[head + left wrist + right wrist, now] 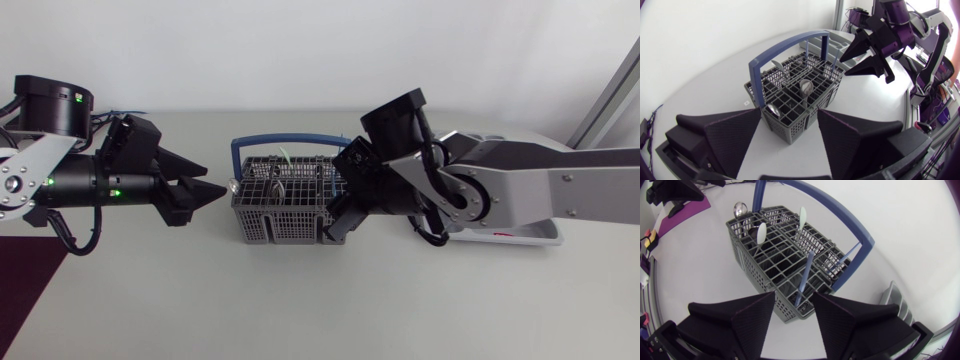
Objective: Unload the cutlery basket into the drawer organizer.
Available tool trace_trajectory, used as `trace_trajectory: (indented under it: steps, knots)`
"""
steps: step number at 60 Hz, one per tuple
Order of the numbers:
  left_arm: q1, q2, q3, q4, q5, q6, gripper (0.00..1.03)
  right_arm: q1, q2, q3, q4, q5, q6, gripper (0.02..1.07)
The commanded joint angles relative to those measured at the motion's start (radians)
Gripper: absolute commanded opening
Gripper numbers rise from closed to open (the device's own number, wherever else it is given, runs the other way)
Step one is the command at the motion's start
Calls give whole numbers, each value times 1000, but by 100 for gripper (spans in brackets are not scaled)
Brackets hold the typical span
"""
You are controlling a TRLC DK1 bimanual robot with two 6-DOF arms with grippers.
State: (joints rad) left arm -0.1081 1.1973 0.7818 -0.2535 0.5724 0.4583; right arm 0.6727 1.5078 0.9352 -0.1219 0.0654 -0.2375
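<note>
Cutlery basket (pixel 280 205) is sitting between left claw (pixel 790 114) and right claw (pixel 793 299), both parted.
Right claw is hovering by the blue-handled utensil (pixel 805 275); squarely straddling its handle seems wise.

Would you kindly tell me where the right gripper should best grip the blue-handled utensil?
Probably its upper handle, from above: the blue-handled utensil stands on end, poking out of the basket, whose grid walls shield its lower part.
</note>
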Motion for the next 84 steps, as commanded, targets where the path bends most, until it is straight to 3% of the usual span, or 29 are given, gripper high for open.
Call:
trace_trajectory:
  steps: [1,44,84]
  knots:
    - [-7,-18,-32,-7,17,20,97,4,34,34,21,13,-17,49]
    - [-22,1,-44,17,17,26,97,-13,126,86,51,11,-51,14]
    - [-24,22,-69,48,17,36,97,4,28,85,65,13,-54,12]
